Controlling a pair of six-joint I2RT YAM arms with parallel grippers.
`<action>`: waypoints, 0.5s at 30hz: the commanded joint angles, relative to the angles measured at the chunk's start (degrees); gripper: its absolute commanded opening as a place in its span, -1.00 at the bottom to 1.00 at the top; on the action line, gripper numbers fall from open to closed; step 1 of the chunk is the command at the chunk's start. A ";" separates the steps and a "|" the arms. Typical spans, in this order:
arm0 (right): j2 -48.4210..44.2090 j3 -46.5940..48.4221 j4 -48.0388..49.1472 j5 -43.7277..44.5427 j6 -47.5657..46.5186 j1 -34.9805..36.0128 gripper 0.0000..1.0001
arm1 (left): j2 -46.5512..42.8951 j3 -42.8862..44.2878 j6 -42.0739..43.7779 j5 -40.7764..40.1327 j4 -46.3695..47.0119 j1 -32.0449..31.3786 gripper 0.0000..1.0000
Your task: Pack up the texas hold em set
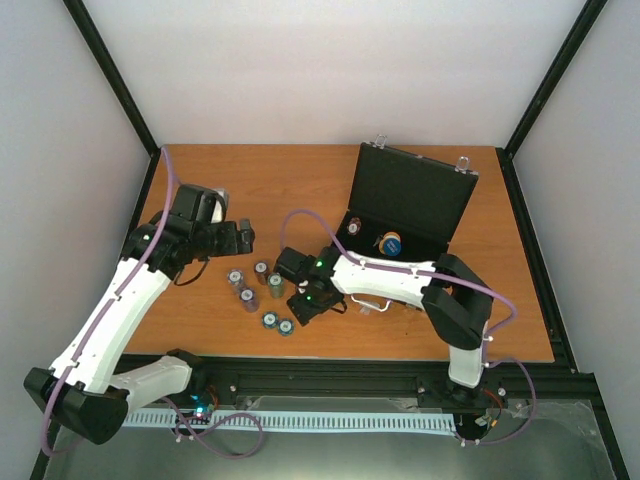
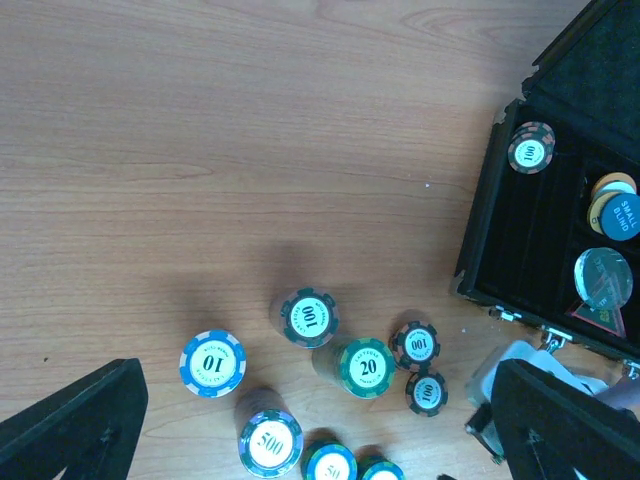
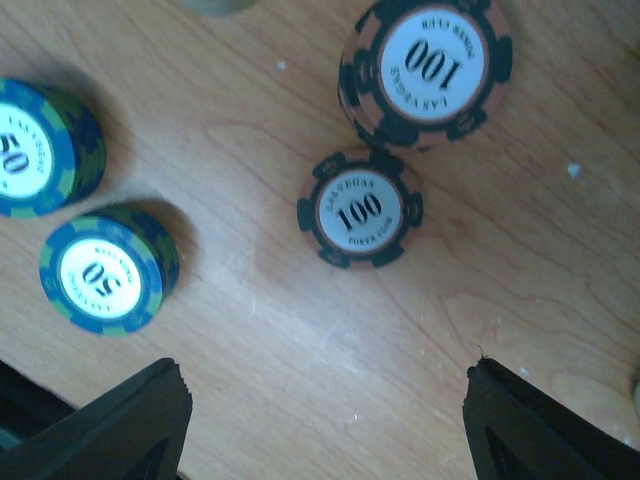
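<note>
On the right rear of the table (image 1: 300, 180) the case (image 1: 415, 195) stands open, its lid raised and leaning back, its tray facing the arms. From the left the left arm (image 1: 120, 300) reaches in, while the right arm (image 1: 390, 280) bends across in front of the case. Between them, left of the case, loose chips (image 1: 258, 295) stand in small stacks on the wood.

Above these the left gripper (image 2: 318, 370) hangs with its fingers wide apart and nothing between them. Below it are a 100 stack (image 2: 308, 317), a 20 stack (image 2: 367, 367), a 10 stack (image 2: 212, 362) and another 10 stack (image 2: 270, 443), set close together.

Likewise spread wide and empty, the right gripper (image 3: 322, 370) hovers over a lone 100 chip (image 3: 360, 208) lying flat just beside a taller pink stack (image 3: 428, 65). Two 50 stacks (image 3: 105, 268) sit near each other to the left in that view.

Inside the tray, one chip stack (image 2: 531, 150) lies at the left end. Further right is the blue disc (image 2: 622, 215), marked SMALL BLIND, overlapping a yellow disc (image 2: 612, 184). A clear disc (image 2: 603, 277) lies nearer the front wall, touching the triangular token (image 2: 600, 318).
</note>
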 commanded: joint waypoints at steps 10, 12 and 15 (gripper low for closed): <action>6.91 6.33 1.04 2.37 2.67 0.02 0.43 | -2.58 1.09 1.19 0.10 -2.03 -0.22 0.94; 7.74 6.07 1.65 2.20 3.09 -0.54 0.41 | -2.70 1.33 1.68 -0.35 -2.24 -0.17 0.94; 8.85 6.30 2.00 1.97 3.19 -1.04 0.38 | -2.67 1.39 2.09 -0.59 -2.32 -0.22 0.95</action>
